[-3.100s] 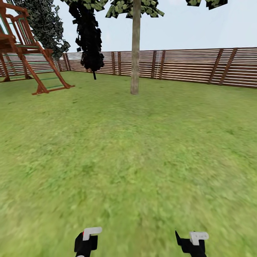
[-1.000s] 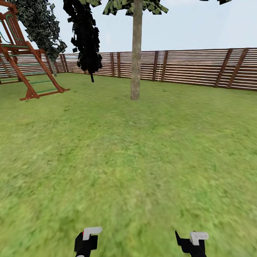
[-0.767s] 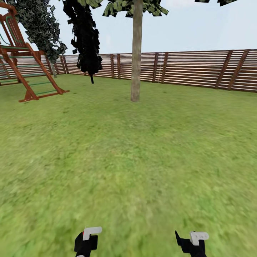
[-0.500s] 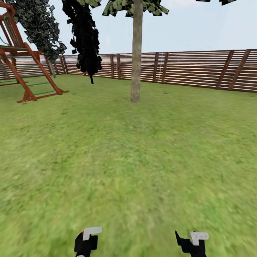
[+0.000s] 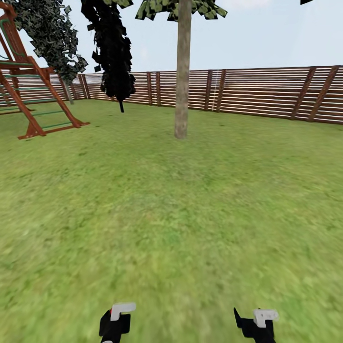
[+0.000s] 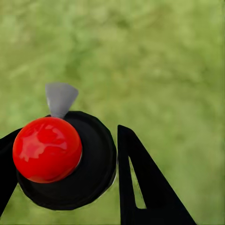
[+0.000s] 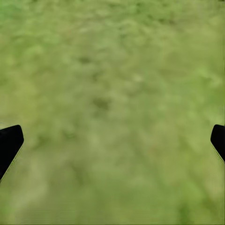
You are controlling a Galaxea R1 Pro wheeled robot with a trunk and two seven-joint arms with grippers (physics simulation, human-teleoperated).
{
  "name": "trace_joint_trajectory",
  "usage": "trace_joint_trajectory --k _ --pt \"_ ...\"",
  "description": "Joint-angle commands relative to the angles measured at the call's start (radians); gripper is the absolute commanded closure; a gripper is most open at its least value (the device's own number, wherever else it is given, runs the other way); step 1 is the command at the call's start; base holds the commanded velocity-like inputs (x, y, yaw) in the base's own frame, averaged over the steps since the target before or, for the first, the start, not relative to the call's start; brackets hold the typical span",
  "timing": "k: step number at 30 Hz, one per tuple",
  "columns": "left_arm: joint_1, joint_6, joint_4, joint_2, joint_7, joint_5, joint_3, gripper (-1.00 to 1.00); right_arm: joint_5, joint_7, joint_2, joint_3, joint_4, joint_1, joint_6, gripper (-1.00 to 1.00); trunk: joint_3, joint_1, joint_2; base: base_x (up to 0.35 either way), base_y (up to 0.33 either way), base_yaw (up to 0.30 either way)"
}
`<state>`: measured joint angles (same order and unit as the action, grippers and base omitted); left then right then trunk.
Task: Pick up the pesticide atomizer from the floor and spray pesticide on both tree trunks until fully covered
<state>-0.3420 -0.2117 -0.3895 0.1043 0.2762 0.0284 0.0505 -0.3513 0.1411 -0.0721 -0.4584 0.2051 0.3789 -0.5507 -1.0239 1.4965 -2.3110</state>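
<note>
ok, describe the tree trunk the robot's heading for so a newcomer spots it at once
Start at the slatted fence across the back of the lawn. In front of it, near the view's centre, one trunk rises straight from the grass. It is bare, thick and grey-brown, unlike the black-leaved tree and the red-brown play frame to its left.

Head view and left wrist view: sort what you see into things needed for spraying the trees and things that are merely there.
Needed:
- spray bottle, gripped in the left end effector
- tree trunk
- grass to cross

Merely there:
- wooden climbing frame
- slatted fence
- dark bush
</note>
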Motion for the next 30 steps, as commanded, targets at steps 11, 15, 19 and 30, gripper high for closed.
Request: trace_joint_trajectory --k 11,15,19,30 --pt "0.0 0.0 0.0 0.0 0.0 0.001 0.0 1.0 0.0 0.0 0.0 0.0 0.0 0.0 0.0 -1.0 0.0 0.0 0.0 0.339 0.0 0.0" --pt "0.0 0.0 0.0 0.0 0.0 0.001 0.0 1.0 0.0 0.0 0.0 0.0 -0.001 0.0 0.0 -1.0 0.0 0.0 0.0 0.339 0.0 0.0" --pt "0.0 0.0 0.0 0.0 0.001 0.001 0.0 1.0 0.0 0.0 0.0 0.0 0.0 0.0 0.0 -1.0 0.0 0.0 0.0 0.339 0.0 0.0" --pt "0.0 -0.001 0.0 0.0 0.001 0.001 0.0 1.0 0.0 0.0 0.0 0.0 0.0 0.0 0.0 -1.0 0.0 0.0 0.0 0.339 0.0 0.0"
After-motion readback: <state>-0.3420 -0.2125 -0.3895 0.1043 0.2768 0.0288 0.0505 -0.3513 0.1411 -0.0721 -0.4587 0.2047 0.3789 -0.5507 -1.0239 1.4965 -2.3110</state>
